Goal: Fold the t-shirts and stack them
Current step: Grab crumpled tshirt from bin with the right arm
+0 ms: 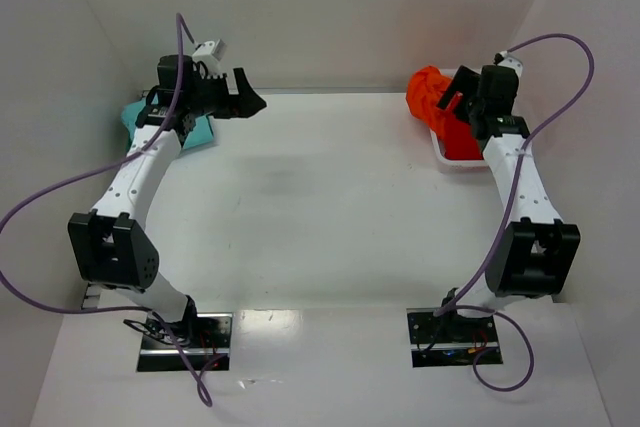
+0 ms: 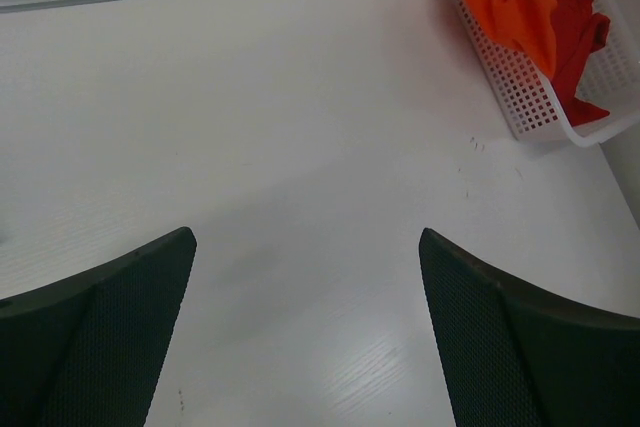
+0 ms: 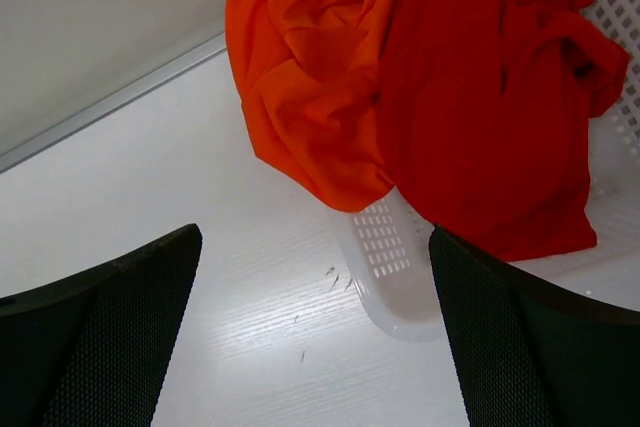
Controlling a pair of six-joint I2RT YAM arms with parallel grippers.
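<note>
1. The left gripper (image 1: 248,95) is up over the far left part of the flat white table (image 1: 320,207). Its two black fingers (image 2: 110,337) are wide apart. Between them I see only bare table top.
2. The right gripper (image 1: 455,99) is at the far right side, just above the white plastic mesh basket (image 1: 445,159). Its black fingers (image 3: 110,337) are wide apart too, and they hold no cloth.
3. The orange soft cloth t-shirt (image 3: 310,77) is all bunched up. It sits at the left end of the basket and hangs out over the rim, toward the back wall.
4. The bright red soft cloth t-shirt (image 3: 490,97) is crumpled up inside the basket. It lies right beside the orange one and touches it. None of it droops over the near rim.
5. The teal soft cloth t-shirt (image 1: 200,132) lies on the table in the far left corner, close to the wall. The left arm is over it and hides its middle, so I see only its edges. I cannot tell if it is folded.
6. The teal shirt is well apart from the other two, with the wide table top between them.
7. The right gripper is near the orange and red shirts but is not touching them.
</note>
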